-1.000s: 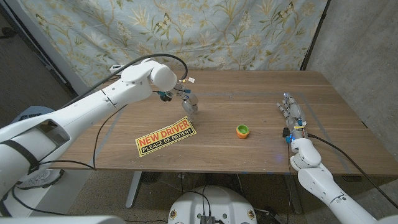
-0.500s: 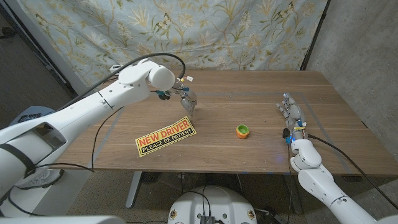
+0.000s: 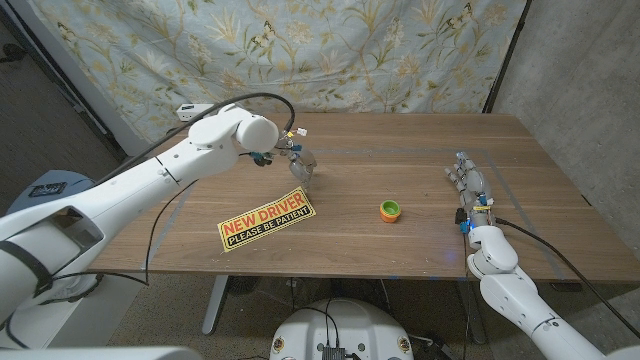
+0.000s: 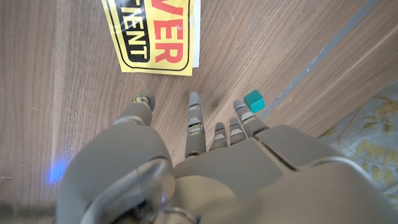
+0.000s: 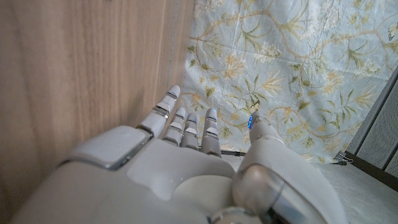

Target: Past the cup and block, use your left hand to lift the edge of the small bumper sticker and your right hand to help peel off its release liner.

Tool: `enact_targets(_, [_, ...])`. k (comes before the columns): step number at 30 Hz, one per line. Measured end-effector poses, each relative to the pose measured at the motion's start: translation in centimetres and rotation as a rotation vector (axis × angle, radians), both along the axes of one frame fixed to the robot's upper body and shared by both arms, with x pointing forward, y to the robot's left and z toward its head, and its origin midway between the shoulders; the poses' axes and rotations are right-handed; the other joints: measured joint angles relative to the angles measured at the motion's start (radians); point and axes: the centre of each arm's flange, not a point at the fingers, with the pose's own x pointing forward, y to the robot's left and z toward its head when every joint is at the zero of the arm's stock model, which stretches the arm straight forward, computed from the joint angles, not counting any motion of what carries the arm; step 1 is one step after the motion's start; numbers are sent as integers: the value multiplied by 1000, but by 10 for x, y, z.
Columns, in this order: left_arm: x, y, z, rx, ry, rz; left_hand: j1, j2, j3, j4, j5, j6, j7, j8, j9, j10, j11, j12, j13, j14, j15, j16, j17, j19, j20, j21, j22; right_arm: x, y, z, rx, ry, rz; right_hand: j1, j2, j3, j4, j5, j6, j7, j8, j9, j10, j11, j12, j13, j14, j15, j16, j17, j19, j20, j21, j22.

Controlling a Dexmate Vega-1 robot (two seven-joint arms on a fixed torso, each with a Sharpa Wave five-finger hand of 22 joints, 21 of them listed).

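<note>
Below the left hand (image 3: 302, 164), on the side nearer the robot, the yellow bumper sticker (image 3: 266, 219) lies flat on the wooden table (image 3: 400, 160), well short of the front edge. That hand hangs over the tabletop with its fingers spread and pointing down, holding nothing. The left wrist view shows the fingertips (image 4: 193, 99) just clear of the sticker's near end, with a strip of bare wood between them, and a small teal block (image 4: 252, 101) right beside the outer fingers, next to a pale line running across the table. An orange-and-green cup (image 3: 390, 210) stands between the two hands, with open wood all around it. Off at the table's right side, the right hand (image 3: 470, 184) stands on its edge, fingers extended and slightly apart, holding nothing; open wood separates it from the cup and from the far edge.
</note>
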Motion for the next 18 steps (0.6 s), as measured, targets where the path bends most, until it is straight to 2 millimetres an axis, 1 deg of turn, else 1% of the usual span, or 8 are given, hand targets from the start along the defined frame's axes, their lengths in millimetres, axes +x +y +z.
enact_targets(2, [1,0,-1,0,1,1,0,0,0,0,0,-8,6,0,-1,-11,4,0,0,-15,1,-1,0,-6,6,-4,0,0,0,0,1,1,-1,0,0,0,0,0,0,0,0,0,0,0,0,0,0,0,0,0,0,0,0,0])
enact_targets(4, [1,0,-2,0,2,2,0,0,0,0,0,-23,9,0,-5,-23,6,0,0,-23,2,-1,0,-20,6,-4,0,0,-1,-1,2,2,-2,0,0,0,0,0,0,0,0,0,0,0,0,0,0,0,0,0,4,4,0,0])
enact_targets(5, [1,0,-2,1,1,3,0,0,-3,-3,0,-28,12,0,-5,-29,11,-1,0,-33,3,-1,0,-27,5,-4,0,0,-1,-1,2,2,-2,0,0,0,0,0,0,0,0,0,0,0,0,0,0,0,0,0,7,7,0,0])
enact_targets(7, [1,1,-1,1,0,4,-5,5,-4,-4,0,-34,18,0,-10,-43,15,-7,-1,-43,8,-4,0,-32,4,-4,0,0,-2,-2,3,4,-4,0,0,0,0,0,0,0,0,0,0,0,0,0,0,0,0,0,7,7,0,0])
enact_targets(10, [3,0,-5,2,9,9,-5,5,-4,-4,0,-35,18,0,-10,-43,15,-7,-3,-46,11,-4,0,-39,7,-4,0,0,-3,-2,7,4,-5,0,0,0,0,0,0,0,0,0,0,0,0,0,0,0,0,0,7,7,0,0])
enact_targets(12, [4,0,-7,3,15,11,-5,5,-4,-4,0,-34,18,0,-10,-48,20,-7,-3,-50,14,-4,0,-39,7,-4,0,0,-3,-3,9,5,-5,0,0,0,0,0,0,0,0,0,0,0,0,0,0,0,0,0,7,7,0,0])
enact_targets(17, [5,1,-7,4,23,20,-5,5,-4,-4,0,-21,13,5,-15,-48,20,-7,-3,-50,14,-4,0,-42,10,-4,0,1,-4,-4,10,7,-7,0,0,0,0,0,0,0,0,0,0,0,0,0,0,0,0,0,7,7,0,0])
enact_targets(18, [5,1,-8,4,25,21,-5,5,-4,-4,0,-19,15,9,-15,-48,20,-7,-3,-50,14,-4,0,-42,10,-4,0,1,-4,-4,10,7,-7,0,0,0,0,0,0,0,0,0,0,0,0,0,0,0,0,0,7,7,0,0])
